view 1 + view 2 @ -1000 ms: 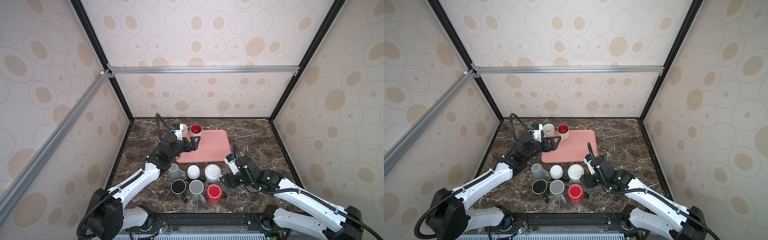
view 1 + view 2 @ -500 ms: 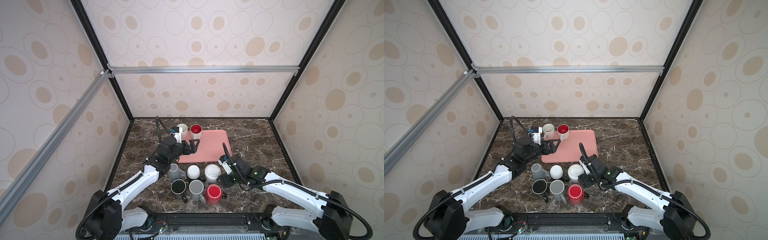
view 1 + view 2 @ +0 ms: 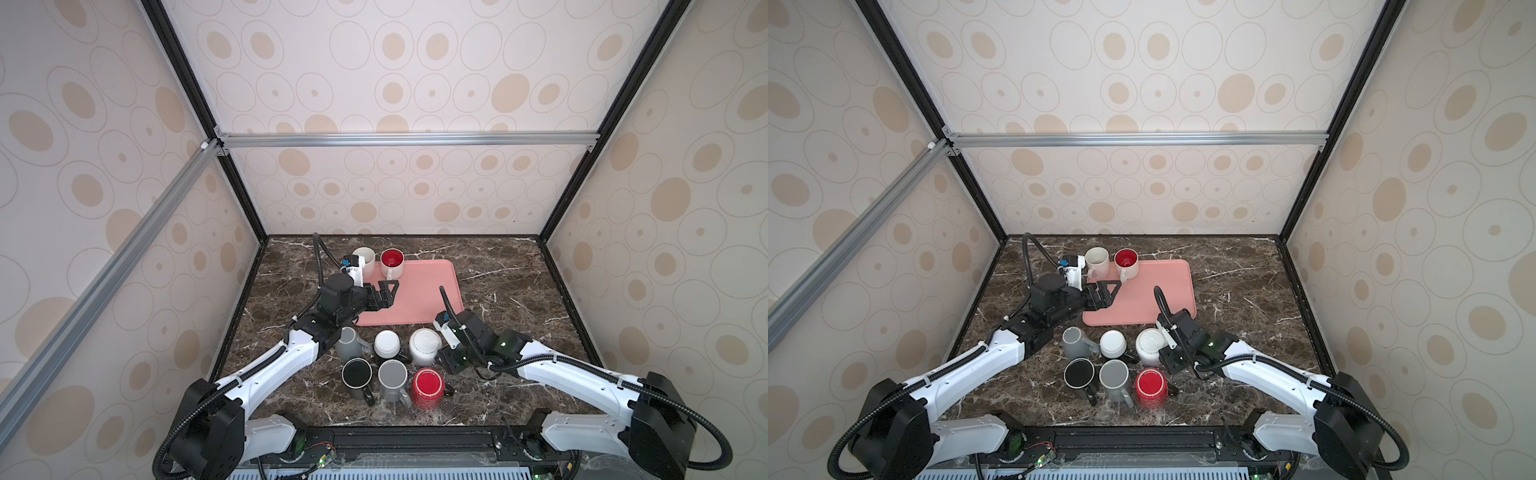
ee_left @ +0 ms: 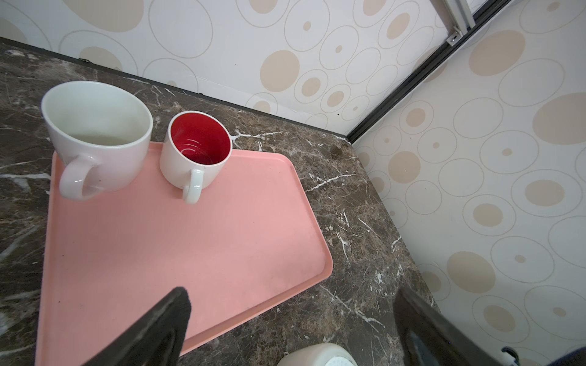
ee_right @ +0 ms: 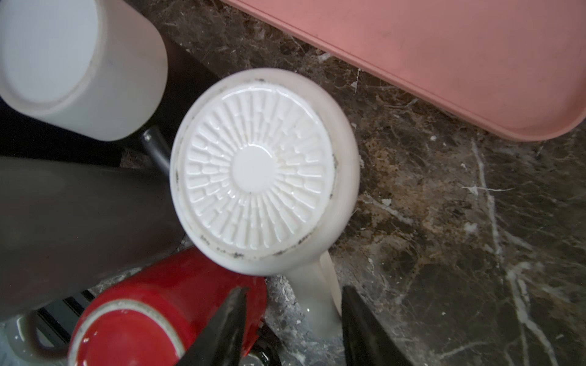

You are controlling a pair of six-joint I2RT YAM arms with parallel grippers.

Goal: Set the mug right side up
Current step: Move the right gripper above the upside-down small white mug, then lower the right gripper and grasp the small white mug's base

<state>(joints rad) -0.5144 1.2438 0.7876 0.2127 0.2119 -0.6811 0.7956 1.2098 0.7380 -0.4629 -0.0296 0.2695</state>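
A white mug (image 3: pixel 424 343) (image 3: pixel 1149 341) stands upside down on the marble just in front of the pink tray (image 3: pixel 419 299). Its ribbed base (image 5: pixel 253 171) faces up. In the right wrist view its handle (image 5: pixel 317 294) sticks out between the fingers of my right gripper (image 5: pixel 293 290) (image 3: pixel 451 360). One finger lies against the handle. A gap shows between the handle and the other finger, so the jaws straddle it without clamping. My left gripper (image 3: pixel 386 291) (image 4: pixel 290 291) hovers wide open and empty over the tray's near left part.
Two upright mugs, cream (image 3: pixel 364 257) and red-lined (image 3: pixel 392 262), stand at the tray's far left corner. Around the white mug crowd upturned red (image 3: pixel 427 386), grey (image 3: pixel 392 376), black (image 3: pixel 356 374) and small white (image 3: pixel 386 344) mugs. A tilted grey one (image 3: pixel 347 340) sits leftmost.
My right gripper has slid left up to the white mug, and its jaws have narrowed around the handle. The left arm has drawn back slightly from the upright mugs.
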